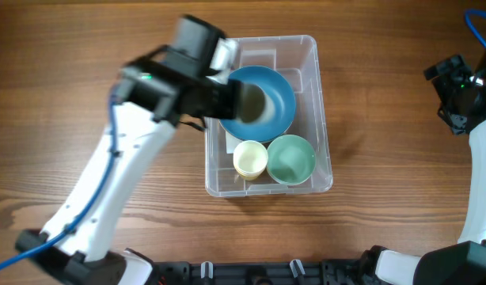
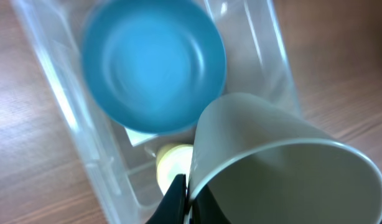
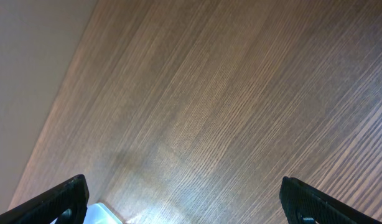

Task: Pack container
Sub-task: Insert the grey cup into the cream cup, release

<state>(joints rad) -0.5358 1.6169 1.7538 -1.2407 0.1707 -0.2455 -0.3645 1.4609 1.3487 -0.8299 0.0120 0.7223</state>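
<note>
Clamping the pale plastic cup [image 2: 284,168] by its rim, the left claw [image 2: 186,200] should lower it gently into the round blue bowl [image 1: 273,89] inside the clear plastic container [image 1: 321,119]; the right claw [image 3: 185,202] is apart.

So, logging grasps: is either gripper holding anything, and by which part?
Left gripper holds the pale cup by its rim; right gripper is open, holding nothing.

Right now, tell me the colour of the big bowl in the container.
Blue. The bowl in the container shows clearest in the left wrist view.
</note>
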